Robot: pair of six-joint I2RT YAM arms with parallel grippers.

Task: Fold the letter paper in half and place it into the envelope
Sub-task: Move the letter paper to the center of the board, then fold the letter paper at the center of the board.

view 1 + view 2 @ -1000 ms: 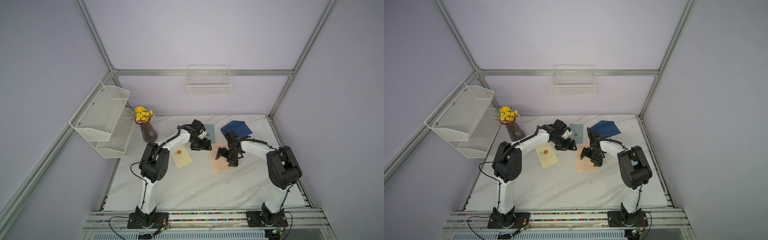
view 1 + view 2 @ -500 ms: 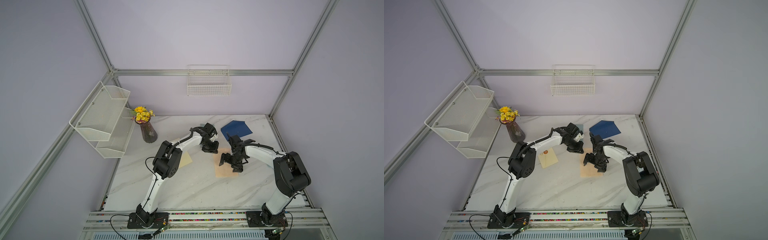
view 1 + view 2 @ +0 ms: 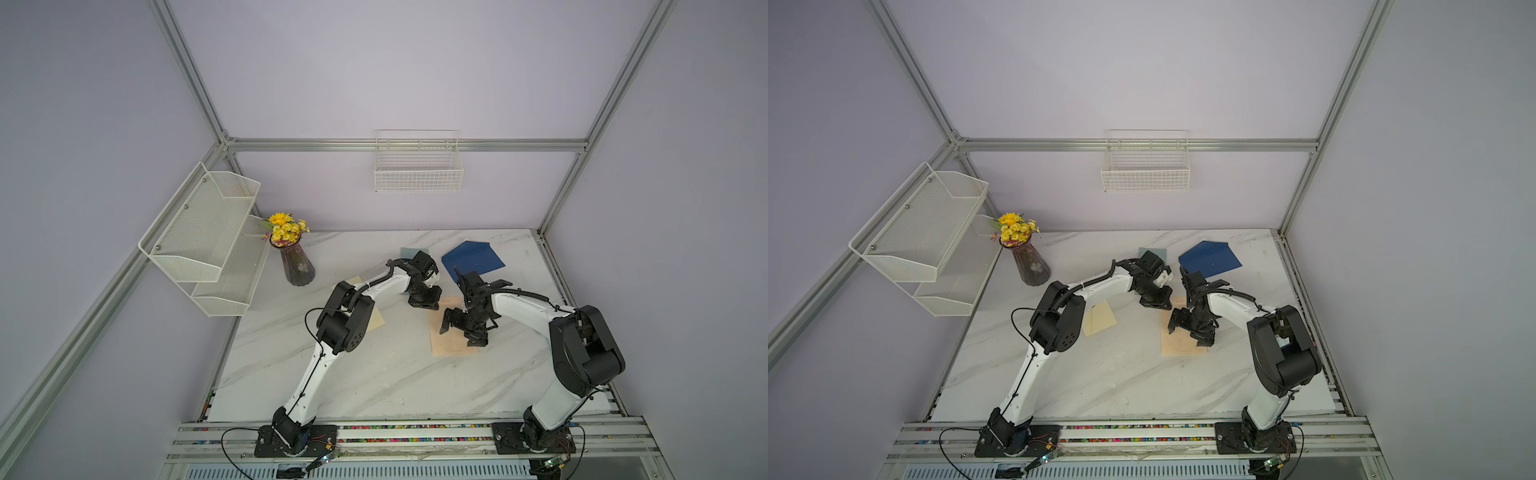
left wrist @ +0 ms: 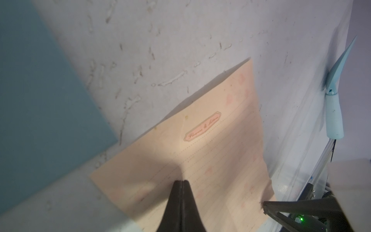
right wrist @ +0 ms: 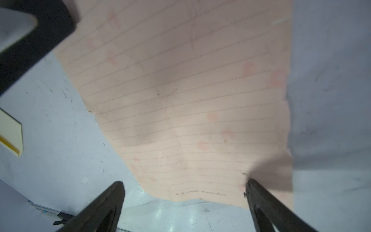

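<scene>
Left gripper (image 4: 181,181) pressed together on the pink letter paper (image 4: 210,160), a pinch we cannot confirm; right gripper (image 5: 184,181) spread wide over the same sheet on the bench (image 5: 60,140).

Marble tbl (image 3: 374,374): letter (image 3: 452,349), envelope (image 3: 473,257) (+ vase (image 3: 297,268))

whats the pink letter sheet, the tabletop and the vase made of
The letter paper looks like thin matte paper: pale pink with dotted lines and a wavy, frayed edge. The tabletop is white with grey veins and a slight sheen, so marble or a marble-look laminate; the look leaves that open. The vase is probably tinted glass: translucent, purple-grey and ribbed.
</scene>
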